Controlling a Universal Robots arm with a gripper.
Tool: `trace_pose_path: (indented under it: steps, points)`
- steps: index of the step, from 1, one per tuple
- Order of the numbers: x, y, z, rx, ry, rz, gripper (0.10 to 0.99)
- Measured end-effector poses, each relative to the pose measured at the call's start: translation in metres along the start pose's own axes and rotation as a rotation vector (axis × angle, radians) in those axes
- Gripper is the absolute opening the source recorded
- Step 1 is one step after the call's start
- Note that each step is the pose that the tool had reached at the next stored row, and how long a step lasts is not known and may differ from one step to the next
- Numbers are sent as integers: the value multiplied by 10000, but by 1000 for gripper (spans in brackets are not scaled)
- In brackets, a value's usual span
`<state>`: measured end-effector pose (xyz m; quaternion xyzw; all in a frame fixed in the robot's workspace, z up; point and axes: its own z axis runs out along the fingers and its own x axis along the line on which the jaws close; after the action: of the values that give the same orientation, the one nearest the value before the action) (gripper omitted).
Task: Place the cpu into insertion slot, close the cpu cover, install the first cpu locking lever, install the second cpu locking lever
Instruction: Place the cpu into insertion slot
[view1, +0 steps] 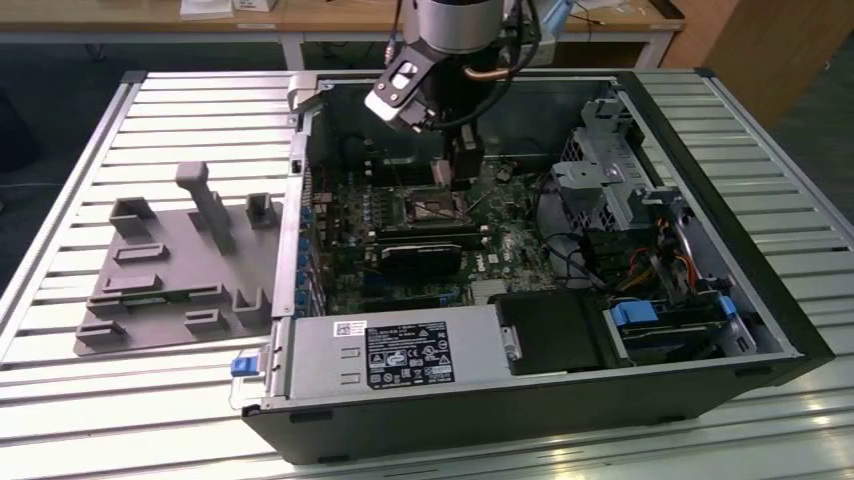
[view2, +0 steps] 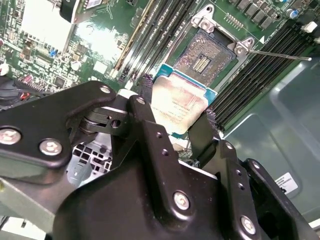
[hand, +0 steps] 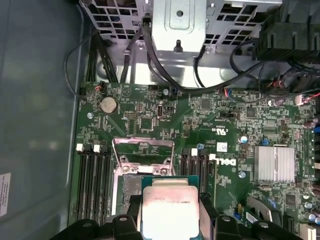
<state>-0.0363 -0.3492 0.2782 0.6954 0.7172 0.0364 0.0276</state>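
Gripper (view2: 176, 114) is clamping the cpu (view2: 182, 100) by two opposite edges. The black fingers (view2: 145, 95) are closed to the chip's width, and the pale metal top is facing up. In the first wrist view the gripper (hand: 170, 222) is holding the cpu (hand: 170, 207) so it overlaps one corner of the insertion slot (hand: 131, 186). The chip is not sitting in it (cannot tell how high above).

In the second wrist view the insertion slot (view2: 206, 56) is lying open, its dark centre showing bare inside the silvery rim. A thin metal lever (view2: 277, 54) is sticking out from the slot's corner, unlatched. Just beyond the slot the cpu cover (hand: 142, 144) is standing flipped up, with its square window facing the camera. Long black memory slots (hand: 92, 172) are running along both sides of the socket.

In the first wrist view, the green motherboard (hand: 200, 115) is carrying a coin battery (hand: 107, 104) and a finned silver heatsink (hand: 274, 164). Beyond that, black cables are looping up to a metal drive cage (hand: 179, 20).

In the exterior view the arm (view1: 454, 25) is reaching down into the open computer case (view1: 534, 420). The gripper (view1: 461, 172) is hanging over the insertion slot (view1: 434, 208) at the board's far side, and a black card (view1: 420, 255) is lying nearer the camera. The case is lying on a slatted metal table (view1: 80, 400). A grey fixture tray (view1: 147, 300) is sitting at the exterior view's left, apart from the case.
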Motion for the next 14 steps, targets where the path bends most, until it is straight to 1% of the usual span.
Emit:
trace_pose_path:
  steps: [3, 6, 10, 14]
  points:
    - [9, -12, 18, -1, -56, 125, 537]
    - [10, -29, 35, -1, -105, 366, 537]
    - [18, -40, 70, -3, -142, 698, 537]
    - [39, -43, 101, -5, -169, 834, 537]
